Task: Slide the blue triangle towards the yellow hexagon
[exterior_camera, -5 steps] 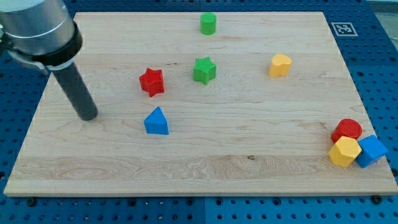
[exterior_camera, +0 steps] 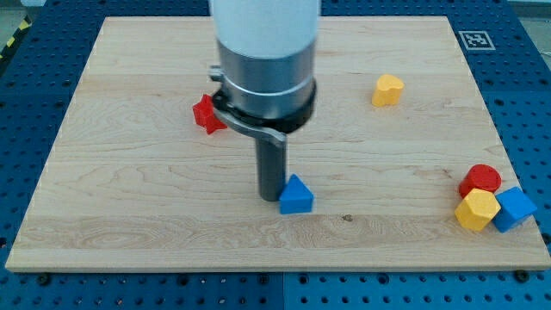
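While my tip (exterior_camera: 271,198) is resting on the board (exterior_camera: 129,224), the blue triangle (exterior_camera: 296,195) is sitting at its 3 o'clock, touching it. Being a bare rod, it is gripping nothing. From the triangle, the yellow hexagon (exterior_camera: 476,209) is lying at 3 o'clock, well apart, touching a red cylinder (exterior_camera: 480,179) and blue cube (exterior_camera: 516,207).
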Available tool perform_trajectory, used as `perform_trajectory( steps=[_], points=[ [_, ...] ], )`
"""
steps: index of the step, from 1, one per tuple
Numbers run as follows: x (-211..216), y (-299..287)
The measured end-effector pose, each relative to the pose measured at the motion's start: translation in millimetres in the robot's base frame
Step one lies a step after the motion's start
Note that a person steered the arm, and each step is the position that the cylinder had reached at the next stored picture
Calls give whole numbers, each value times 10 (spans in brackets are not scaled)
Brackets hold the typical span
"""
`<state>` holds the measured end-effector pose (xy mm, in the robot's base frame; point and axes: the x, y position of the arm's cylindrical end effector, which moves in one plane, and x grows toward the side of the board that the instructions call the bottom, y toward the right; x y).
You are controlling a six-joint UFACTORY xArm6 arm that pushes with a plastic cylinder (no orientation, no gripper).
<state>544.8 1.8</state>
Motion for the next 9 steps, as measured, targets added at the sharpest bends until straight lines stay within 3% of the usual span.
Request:
perform_trajectory(
  steps=[2,5,7,9],
  points=[
    [347,439],
    [610,542],
    [323,542],
    [522,552]
  ],
)
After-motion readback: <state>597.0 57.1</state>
